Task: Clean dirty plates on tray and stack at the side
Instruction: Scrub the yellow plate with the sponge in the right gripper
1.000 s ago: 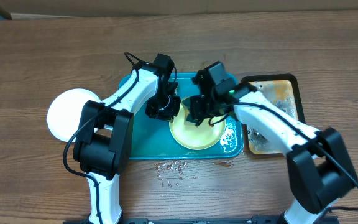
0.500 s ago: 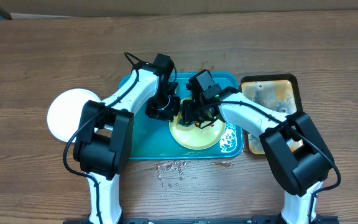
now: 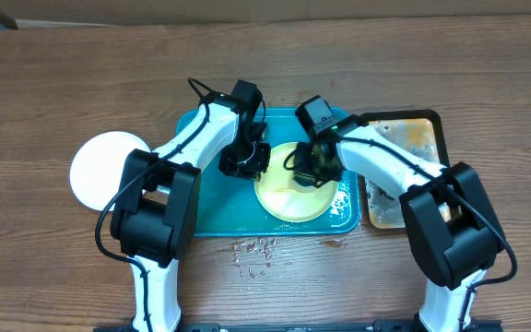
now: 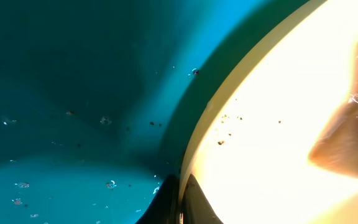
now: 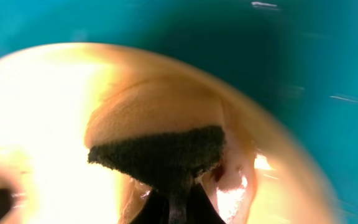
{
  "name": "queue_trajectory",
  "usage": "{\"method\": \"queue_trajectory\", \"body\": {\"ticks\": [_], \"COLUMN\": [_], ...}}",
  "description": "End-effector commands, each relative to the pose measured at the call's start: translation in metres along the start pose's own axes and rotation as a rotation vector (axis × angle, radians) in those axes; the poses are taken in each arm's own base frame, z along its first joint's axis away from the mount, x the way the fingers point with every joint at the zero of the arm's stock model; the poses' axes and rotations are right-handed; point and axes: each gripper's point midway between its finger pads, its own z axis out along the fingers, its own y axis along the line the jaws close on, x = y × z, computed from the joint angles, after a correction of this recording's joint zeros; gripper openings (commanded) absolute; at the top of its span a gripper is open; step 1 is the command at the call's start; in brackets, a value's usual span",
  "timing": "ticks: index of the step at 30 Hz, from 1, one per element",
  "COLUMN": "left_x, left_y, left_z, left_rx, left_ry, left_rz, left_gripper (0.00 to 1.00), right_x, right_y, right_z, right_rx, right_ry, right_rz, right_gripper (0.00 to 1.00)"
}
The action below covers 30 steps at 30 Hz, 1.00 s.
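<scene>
A brown wooden worktop (image 3: 63, 74) is seen from above; a white plate (image 3: 100, 171) lies at far left, beside the teal tray (image 3: 224, 210). The left arm is reached over the tray, the left tool (image 4: 180, 202) clenched on the rim of the pale yellow-green plate (image 3: 293, 201) lying in it. A dark sponge (image 5: 157, 152) is gripped by the right tool (image 5: 171, 199) against that plate. A stained black-rimmed tray (image 3: 404, 138) is set at right.

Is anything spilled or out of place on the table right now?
Yes. A patch of clear droplets lies on the brown wooden table, just outside the near rim of the large teal plastic tray. Liquid off the tray looks like a spill.
</scene>
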Motion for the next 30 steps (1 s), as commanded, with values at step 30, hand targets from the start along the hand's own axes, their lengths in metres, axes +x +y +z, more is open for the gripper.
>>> {"method": "queue_trajectory", "body": {"ticks": [30], "left_x": [0.004], "left_y": [0.015], "left_z": [0.005], "left_rx": [-0.064], "left_ry": [0.018], "left_rz": [-0.031], "left_gripper": [0.04], "right_x": [0.004], "right_y": [0.015], "right_z": [-0.071], "right_rx": [-0.133], "right_ry": [-0.111], "right_rz": [-0.363], "right_gripper": [0.04]}}
